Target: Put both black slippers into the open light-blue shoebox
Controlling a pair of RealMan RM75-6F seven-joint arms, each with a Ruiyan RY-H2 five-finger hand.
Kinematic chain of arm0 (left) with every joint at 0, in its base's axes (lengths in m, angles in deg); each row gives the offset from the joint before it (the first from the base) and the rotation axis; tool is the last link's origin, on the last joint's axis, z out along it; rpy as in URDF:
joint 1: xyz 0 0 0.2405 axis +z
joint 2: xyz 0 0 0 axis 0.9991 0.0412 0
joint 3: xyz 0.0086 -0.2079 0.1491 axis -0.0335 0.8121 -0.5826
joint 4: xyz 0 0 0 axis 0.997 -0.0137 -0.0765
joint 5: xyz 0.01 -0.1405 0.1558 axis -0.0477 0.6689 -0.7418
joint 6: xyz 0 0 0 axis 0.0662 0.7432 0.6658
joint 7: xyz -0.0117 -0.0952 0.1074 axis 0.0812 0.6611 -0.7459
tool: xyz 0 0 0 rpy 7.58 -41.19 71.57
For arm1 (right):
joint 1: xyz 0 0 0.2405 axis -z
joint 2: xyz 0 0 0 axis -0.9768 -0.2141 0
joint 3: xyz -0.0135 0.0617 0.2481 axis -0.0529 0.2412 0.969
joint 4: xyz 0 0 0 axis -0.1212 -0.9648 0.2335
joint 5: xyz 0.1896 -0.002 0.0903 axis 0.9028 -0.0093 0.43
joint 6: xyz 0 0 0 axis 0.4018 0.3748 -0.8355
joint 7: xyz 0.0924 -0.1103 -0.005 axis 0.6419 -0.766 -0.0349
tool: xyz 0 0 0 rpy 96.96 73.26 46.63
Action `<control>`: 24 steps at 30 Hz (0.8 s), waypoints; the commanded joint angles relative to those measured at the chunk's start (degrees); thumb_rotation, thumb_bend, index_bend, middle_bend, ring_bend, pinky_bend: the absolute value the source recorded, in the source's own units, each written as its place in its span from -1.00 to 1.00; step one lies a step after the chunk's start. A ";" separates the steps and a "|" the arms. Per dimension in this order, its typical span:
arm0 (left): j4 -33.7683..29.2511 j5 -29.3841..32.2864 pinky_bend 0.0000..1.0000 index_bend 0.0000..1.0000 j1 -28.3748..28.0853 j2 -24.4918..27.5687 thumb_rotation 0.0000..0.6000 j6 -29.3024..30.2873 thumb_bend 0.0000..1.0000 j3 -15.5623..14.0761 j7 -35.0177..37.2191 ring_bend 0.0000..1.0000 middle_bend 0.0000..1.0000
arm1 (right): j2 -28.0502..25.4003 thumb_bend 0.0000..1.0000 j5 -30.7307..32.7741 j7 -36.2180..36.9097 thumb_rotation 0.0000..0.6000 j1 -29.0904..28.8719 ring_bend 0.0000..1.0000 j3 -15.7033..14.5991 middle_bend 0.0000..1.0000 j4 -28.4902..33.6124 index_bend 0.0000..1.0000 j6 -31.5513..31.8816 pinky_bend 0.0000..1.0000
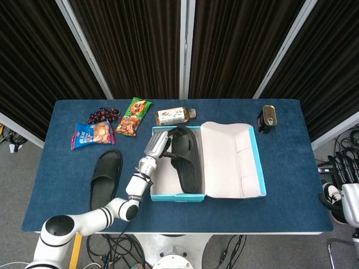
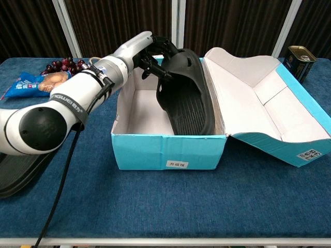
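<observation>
Scene: a blue table seen from above and from chest height, with dark curtains behind.
Shoebox: the open light-blue shoebox sits at centre frame, its lid folded out to the right.
First slipper: one black slipper lies tilted inside the box, heel end low, toe end raised near the back rim.
Left hand: the left hand reaches in from the left, its fingers clamped on the slipper's strap end.
Right hand: visible only at the right edge of the head view.
Second slipper: the other slipper lies flat on the table, left of the box and apart from it.
Progress: roughly half done; the first slipper needs releasing, the second is untouched.
Writing: a small white label on the box front carries the characters 升级版; lettering on the arm is partly legible.
Also present: snack bags, grapes, a bottle and a can along the far edge.
</observation>
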 commanded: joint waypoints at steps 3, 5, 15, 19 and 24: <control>2.98 0.14 0.57 -0.07 -0.73 -2.05 1.00 -2.27 -1.00 0.15 0.73 0.66 0.02 | 0.00 -0.82 -0.12 -0.29 1.00 -0.21 -1.00 -0.09 -0.99 0.21 -1.00 -0.41 -0.96; 4.07 0.21 0.56 -0.07 -1.00 -2.59 1.00 -3.45 -1.00 0.06 0.59 0.66 0.02 | 0.02 -0.82 -0.11 -0.36 1.00 -0.32 -1.00 -0.11 -0.99 0.26 -1.00 -0.64 -0.96; 6.08 0.90 0.39 -0.34 -1.31 -3.90 1.00 -6.78 -1.00 -0.04 -1.85 0.57 -0.18 | -0.04 -0.82 0.13 -0.22 1.00 -0.58 -1.00 -0.12 -0.99 0.27 -1.00 -1.24 -0.96; 4.37 0.24 0.25 -0.72 -0.43 -3.03 1.00 -5.64 -1.00 -0.66 -3.89 0.15 -0.54 | -0.02 -0.82 0.06 0.19 1.00 -0.55 -1.00 -0.15 -0.99 0.01 -1.00 -1.18 -0.96; 0.53 -0.21 0.13 -0.86 0.67 -1.42 1.00 -2.86 -1.00 -0.86 -7.96 -0.52 -0.74 | 0.10 -0.80 -0.31 0.96 1.00 -0.40 -1.00 -0.25 -0.99 -0.51 -1.00 -0.78 -0.96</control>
